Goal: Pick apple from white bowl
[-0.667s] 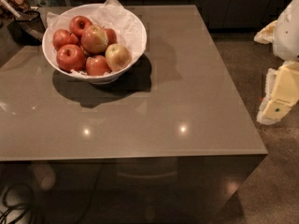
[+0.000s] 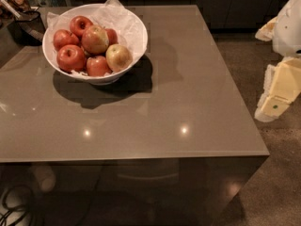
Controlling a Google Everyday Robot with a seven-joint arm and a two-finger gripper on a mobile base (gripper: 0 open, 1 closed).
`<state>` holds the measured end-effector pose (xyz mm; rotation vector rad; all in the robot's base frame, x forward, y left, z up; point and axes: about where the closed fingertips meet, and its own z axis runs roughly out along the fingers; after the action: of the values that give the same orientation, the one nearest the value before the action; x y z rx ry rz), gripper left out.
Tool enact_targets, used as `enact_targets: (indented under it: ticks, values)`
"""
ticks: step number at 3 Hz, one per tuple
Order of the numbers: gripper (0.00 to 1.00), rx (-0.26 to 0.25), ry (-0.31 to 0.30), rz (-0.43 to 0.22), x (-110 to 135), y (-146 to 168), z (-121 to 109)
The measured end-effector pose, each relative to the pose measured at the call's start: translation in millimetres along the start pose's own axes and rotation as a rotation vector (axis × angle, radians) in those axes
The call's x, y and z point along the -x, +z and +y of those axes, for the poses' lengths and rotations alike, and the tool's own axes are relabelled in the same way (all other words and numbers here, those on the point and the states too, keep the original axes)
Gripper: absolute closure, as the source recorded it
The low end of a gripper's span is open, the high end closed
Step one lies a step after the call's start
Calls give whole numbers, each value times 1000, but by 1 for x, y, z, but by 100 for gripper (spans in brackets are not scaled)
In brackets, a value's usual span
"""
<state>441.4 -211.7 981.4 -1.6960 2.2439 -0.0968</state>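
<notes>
Starting at the far left, a dark object [image 2: 26, 27] was seen by the table's back-left corner, too dim to be identified. A tangle of cables [image 2: 13, 210] was noted low down, under the table's front edge.

The white bowl [image 2: 109, 78] was found on the back-left part of the glossy grey-brown table [image 2: 197, 98], with its shadow thrown to the front and right. It was lined with crumpled white paper [image 2: 120, 18], which was raised above the rim at the back.

Seven apples were counted inside. Fully red apples [image 2: 70, 58] were packed along the left, back and front. A larger red-and-yellow streaked apple [image 2: 95, 39] was piled on top near the middle. The apple [image 2: 118, 57], the palest one, yellow-tan with a faint blush, was lodged at the bowl's front-right. It was touching the streaked apple behind it and a red one to its left, and was set close against the right wall.

Two small light reflections [image 2: 184, 130] were marked on the table's front half.

At the far right, the cream-and-white arm [image 2: 289, 32] was cut off by the edge of the view. The gripper [image 2: 275, 102] was hung off the table's right side, over the speckled floor [image 2: 244, 65], well apart from the bowl. Nothing was seen held in it, and whether it was parted or closed could not be told.
</notes>
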Motion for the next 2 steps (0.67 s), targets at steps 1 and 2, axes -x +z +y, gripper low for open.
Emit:
enact_targets:
  ticks: [1, 2]
  values:
    - [0, -18, 50, 28, 57, -11, -28]
    - [0, -30, 47, 14, 61, -11, -31]
